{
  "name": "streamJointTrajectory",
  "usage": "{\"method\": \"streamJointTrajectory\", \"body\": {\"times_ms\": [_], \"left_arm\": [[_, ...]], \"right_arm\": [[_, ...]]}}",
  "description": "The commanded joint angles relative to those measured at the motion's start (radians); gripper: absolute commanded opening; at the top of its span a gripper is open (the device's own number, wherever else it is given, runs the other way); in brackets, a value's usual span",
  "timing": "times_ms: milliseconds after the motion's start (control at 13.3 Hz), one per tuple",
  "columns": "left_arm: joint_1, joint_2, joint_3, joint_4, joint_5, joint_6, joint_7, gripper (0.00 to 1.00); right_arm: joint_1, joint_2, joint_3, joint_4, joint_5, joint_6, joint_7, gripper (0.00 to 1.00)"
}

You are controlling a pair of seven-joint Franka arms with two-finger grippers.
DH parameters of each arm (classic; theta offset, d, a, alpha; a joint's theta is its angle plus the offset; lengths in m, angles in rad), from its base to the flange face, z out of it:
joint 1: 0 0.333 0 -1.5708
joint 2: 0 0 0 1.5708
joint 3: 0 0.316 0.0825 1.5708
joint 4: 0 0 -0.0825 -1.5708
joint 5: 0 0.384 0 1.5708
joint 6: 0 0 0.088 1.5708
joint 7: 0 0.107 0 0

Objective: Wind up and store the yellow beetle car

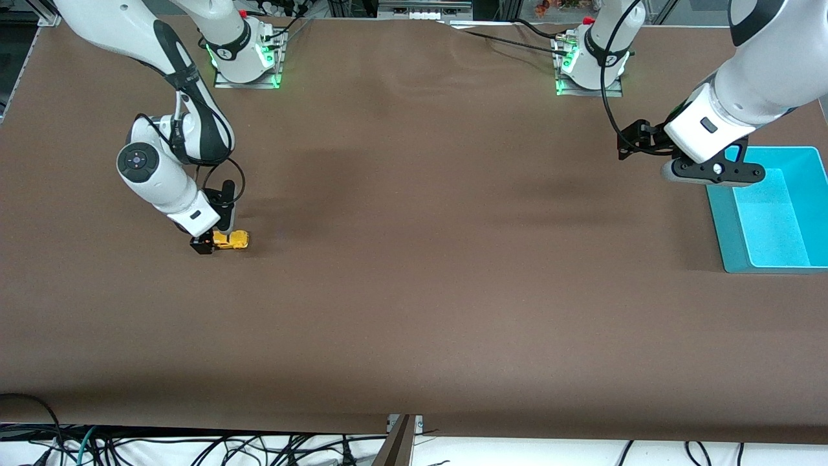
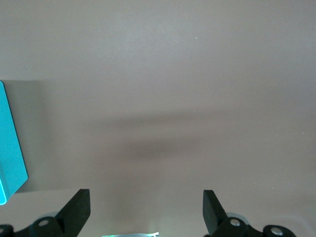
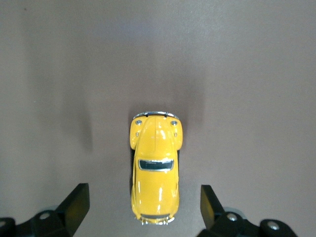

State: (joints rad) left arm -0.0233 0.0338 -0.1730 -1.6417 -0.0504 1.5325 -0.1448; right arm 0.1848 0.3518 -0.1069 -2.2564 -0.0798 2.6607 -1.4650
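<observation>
Two arms on the brown bench [image 1: 414,291], and I'll start with the big stuff. At the left arm's end sits the turquoise bin [image 1: 776,259], open-topped, nothing visible inside. My left pincer [image 2: 145,210] hangs high over the bench beside that bin's edge, fingers spread wide and holding nothing; that arm is waiting.

Now the right pincer [image 3: 143,207]: it's down low at the right arm's end, fingers wide apart, straddling the rear of the yellow beetle car [image 3: 154,168] without touching it as far as I can see. The car stands on its wheels on the bench, nose pointing away from the wrist.

My read: it's light, hard and glossy, so likely slippery on that rounded roof. I'd close on the flat flanks, low near the wheels, gently, since it could roll or squirt out.
</observation>
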Motion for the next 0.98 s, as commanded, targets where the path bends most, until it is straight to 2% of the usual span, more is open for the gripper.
{"method": "streamJointTrajectory", "body": {"times_ms": [0, 150, 300, 375, 451, 526, 751, 901], "left_arm": [[0.010, -0.008, -0.003, 0.011, -0.025, -0.017, 0.001, 1.00], [0.010, -0.008, -0.003, 0.011, -0.025, -0.017, 0.001, 1.00], [0.010, -0.008, -0.003, 0.011, -0.025, -0.017, 0.001, 1.00], [0.010, -0.009, -0.003, 0.011, -0.025, -0.017, 0.001, 1.00], [0.010, -0.008, -0.003, 0.011, -0.025, -0.017, 0.002, 1.00], [0.010, -0.008, -0.003, 0.011, -0.025, -0.018, 0.004, 1.00], [0.010, -0.008, -0.003, 0.011, -0.025, -0.026, 0.002, 1.00], [0.010, -0.008, -0.003, 0.011, -0.025, -0.025, 0.002, 1.00]], "right_arm": [[-0.005, 0.001, 0.004, -0.032, 0.002, 0.056, -0.018, 0.97], [-0.005, 0.003, 0.004, -0.034, 0.002, 0.058, -0.018, 0.79], [-0.005, 0.003, 0.004, -0.034, 0.002, 0.058, -0.018, 0.44], [-0.005, 0.003, 0.004, -0.034, 0.002, 0.058, -0.017, 0.34], [-0.005, 0.003, 0.004, -0.034, 0.002, 0.056, -0.017, 0.29], [-0.005, 0.003, 0.004, -0.034, 0.003, 0.056, -0.017, 0.17], [-0.008, 0.007, 0.003, -0.034, 0.002, 0.054, -0.018, 0.16], [-0.051, 0.012, 0.003, -0.032, 0.002, 0.056, -0.059, 0.16]]}}
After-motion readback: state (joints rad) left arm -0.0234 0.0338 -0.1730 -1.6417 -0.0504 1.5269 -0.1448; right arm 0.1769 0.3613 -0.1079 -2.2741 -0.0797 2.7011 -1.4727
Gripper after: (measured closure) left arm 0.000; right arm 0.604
